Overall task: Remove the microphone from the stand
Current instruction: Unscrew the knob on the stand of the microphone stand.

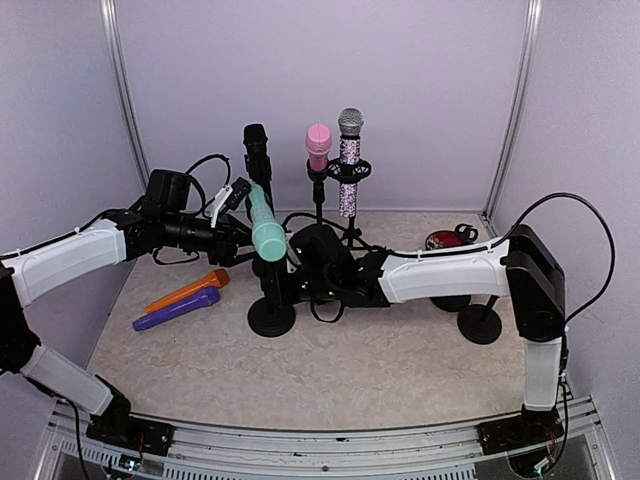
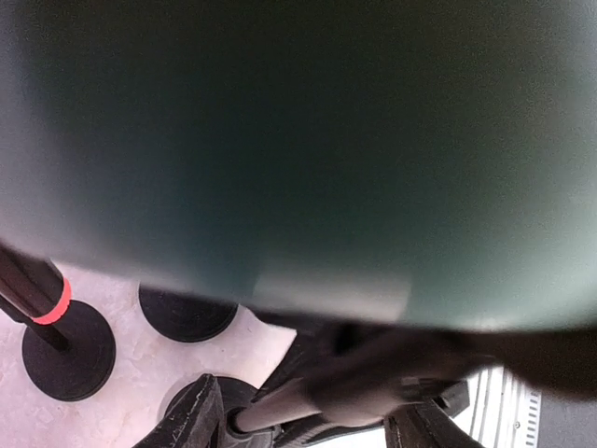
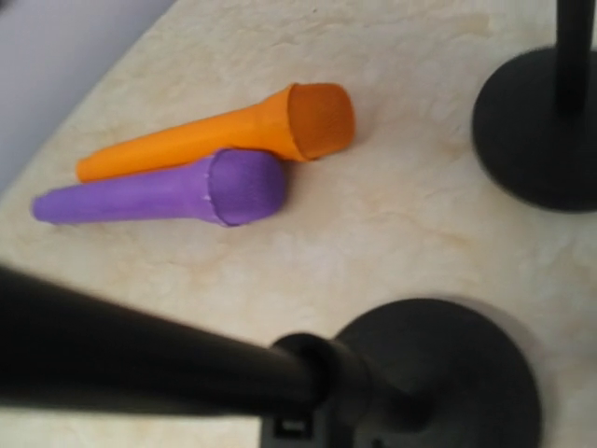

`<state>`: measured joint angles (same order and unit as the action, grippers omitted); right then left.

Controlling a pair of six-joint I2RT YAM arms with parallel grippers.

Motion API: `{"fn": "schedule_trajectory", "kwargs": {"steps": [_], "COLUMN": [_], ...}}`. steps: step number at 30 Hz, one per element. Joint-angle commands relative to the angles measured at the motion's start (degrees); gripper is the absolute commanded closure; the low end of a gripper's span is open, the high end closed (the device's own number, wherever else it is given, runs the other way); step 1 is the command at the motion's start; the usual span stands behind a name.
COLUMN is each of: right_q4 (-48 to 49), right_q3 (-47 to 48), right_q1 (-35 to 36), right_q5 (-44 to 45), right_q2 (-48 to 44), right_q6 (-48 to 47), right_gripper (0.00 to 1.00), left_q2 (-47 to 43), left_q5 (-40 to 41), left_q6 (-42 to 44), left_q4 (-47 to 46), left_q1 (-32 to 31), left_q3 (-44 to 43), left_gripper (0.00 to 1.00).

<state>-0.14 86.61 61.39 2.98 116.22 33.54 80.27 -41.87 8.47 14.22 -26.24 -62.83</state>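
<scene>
The mint-green microphone [image 1: 264, 225] leans to the left on top of the front stand [image 1: 271, 316]. My left gripper [image 1: 243, 243] is at its left side. In the left wrist view the microphone [image 2: 298, 140] is a green blur filling the upper frame. Both fingertips [image 2: 196, 415] stand apart below it, with only the stand's pole [image 2: 308, 397] seen between them. They do not grip the microphone. My right gripper [image 1: 300, 272] is shut on the stand's pole. In the right wrist view the pole [image 3: 140, 359] runs down to the round base [image 3: 448, 392].
An orange microphone [image 1: 190, 290] and a purple one [image 1: 178, 309] lie on the table at the left. Black [image 1: 256, 145], pink [image 1: 318, 145] and glittery [image 1: 349, 160] microphones stand on stands behind. Bare stand bases [image 1: 480, 323] sit at the right.
</scene>
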Motion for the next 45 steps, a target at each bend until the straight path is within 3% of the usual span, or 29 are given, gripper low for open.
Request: {"fn": "schedule_trajectory", "kwargs": {"steps": [1, 7, 11, 18, 23, 29, 33, 38, 45], "right_q4": [-2.3, 3.8, 6.9, 10.2, 12.0, 16.9, 31.6, 43.1, 48.0], "right_q3": [-1.6, -6.0, -11.0, -18.5, -22.0, -22.4, -23.7, -21.3, -17.3], "right_q1": [2.7, 3.0, 2.9, 2.6, 1.3, -6.0, -8.4, -9.0, -9.1], "right_q5": [7.4, 7.5, 7.2, 8.0, 3.8, -14.1, -25.6, -31.4, -32.6], "right_q2": [-3.2, -8.6, -11.8, -16.6, -19.5, -16.5, -9.7, -1.8, 3.7], "right_q6": [-10.3, -13.3, -13.4, -12.1, -8.7, 10.4, 26.9, 38.7, 43.9], "right_gripper": [0.76, 0.46, 0.34, 0.33, 0.34, 0.38, 0.38, 0.40, 0.47], "left_q2": [-1.3, -2.7, -4.3, -6.2, -7.2, -7.5, -7.1, -7.4, -7.8], "left_q5": [0.6, -0.1, -1.2, -2.8, -3.9, -4.0, -4.2, -4.2, -4.0], "left_q6": [1.2, 1.3, 1.5, 2.1, 2.1, 1.5, 1.6, 2.5, 3.8], "left_q4": [0.4, 1.2, 1.1, 2.6, 4.1, 3.2, 3.5, 4.0, 4.4], "left_q1": [0.2, 2.3, 4.4, 6.7, 7.2, 6.4, 5.8, 5.7, 5.7], "left_q3": [0.9, 1.9, 3.7, 5.6, 5.9, 6.4, 5.5, 5.2, 5.2], "left_gripper": [0.44, 0.44, 0.44, 0.43, 0.33, 0.28, 0.27, 0.27, 0.27]}}
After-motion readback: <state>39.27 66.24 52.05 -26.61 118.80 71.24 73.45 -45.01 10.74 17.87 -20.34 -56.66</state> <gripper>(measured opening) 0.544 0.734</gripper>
